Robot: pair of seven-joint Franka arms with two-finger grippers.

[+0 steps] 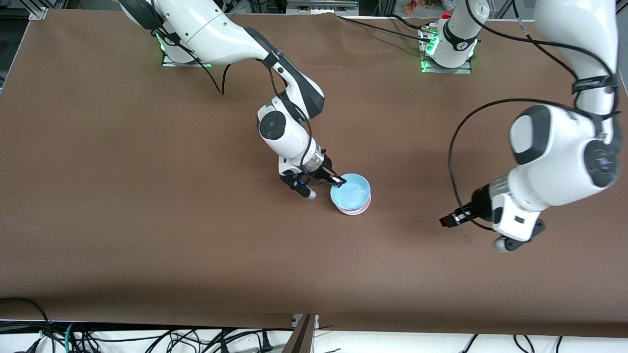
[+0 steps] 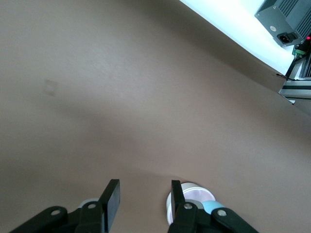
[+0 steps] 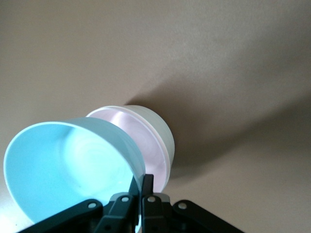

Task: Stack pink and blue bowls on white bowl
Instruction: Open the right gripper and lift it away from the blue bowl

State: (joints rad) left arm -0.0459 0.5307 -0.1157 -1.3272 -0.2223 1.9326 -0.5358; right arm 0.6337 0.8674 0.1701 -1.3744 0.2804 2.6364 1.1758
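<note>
My right gripper (image 1: 337,182) (image 3: 141,180) is shut on the rim of the light blue bowl (image 1: 350,192) (image 3: 68,170). It holds the bowl tilted over the other two bowls at the middle of the table. The pale pink bowl (image 1: 355,211) (image 3: 141,141) sits nested in the white bowl (image 3: 166,133). In the front view the white bowl is hidden under the other two. The stack also shows in the left wrist view, with the white bowl's wall (image 2: 170,208) beside one of my fingers. My left gripper (image 1: 449,219) (image 2: 144,187) is open and empty, high over bare table toward the left arm's end.
The brown table top (image 1: 147,196) stretches wide on all sides of the stack. Cables hang along the table edge nearest the front camera (image 1: 147,338). The arms' bases (image 1: 446,54) stand at the table's farthest edge.
</note>
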